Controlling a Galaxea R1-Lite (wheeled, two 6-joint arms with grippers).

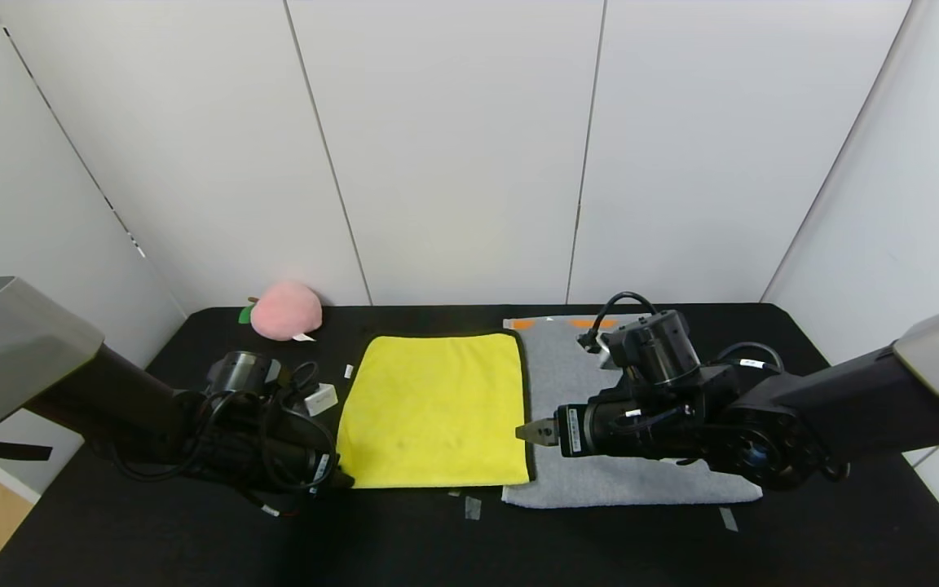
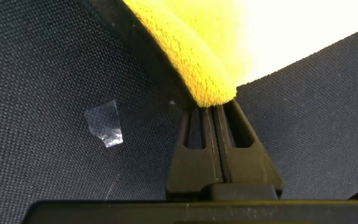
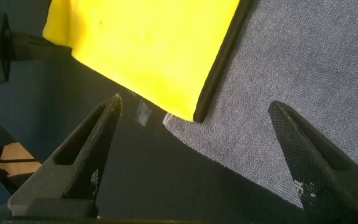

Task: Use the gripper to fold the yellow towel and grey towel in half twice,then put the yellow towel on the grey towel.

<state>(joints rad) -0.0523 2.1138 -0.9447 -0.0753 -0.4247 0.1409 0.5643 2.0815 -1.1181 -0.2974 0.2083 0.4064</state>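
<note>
The yellow towel (image 1: pixel 437 408) is lying flat near the middle of the black desk (image 1: pixel 152 538), its right edge overlapping the grey towel (image 1: pixel 600 481), which is spreading toward the desk's right side. The left gripper (image 2: pixel 215 107) is pinching the yellow towel's front left corner, fingers clamped together on it. The right gripper (image 1: pixel 536 432) is hovering at the yellow towel's front right corner, jaws spread wide, gripping nothing.

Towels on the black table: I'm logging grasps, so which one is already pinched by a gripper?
The bright yellow soft towel: the left gripper is shut on its near corner. The mid-grey terry towel lies ungripped.
</note>
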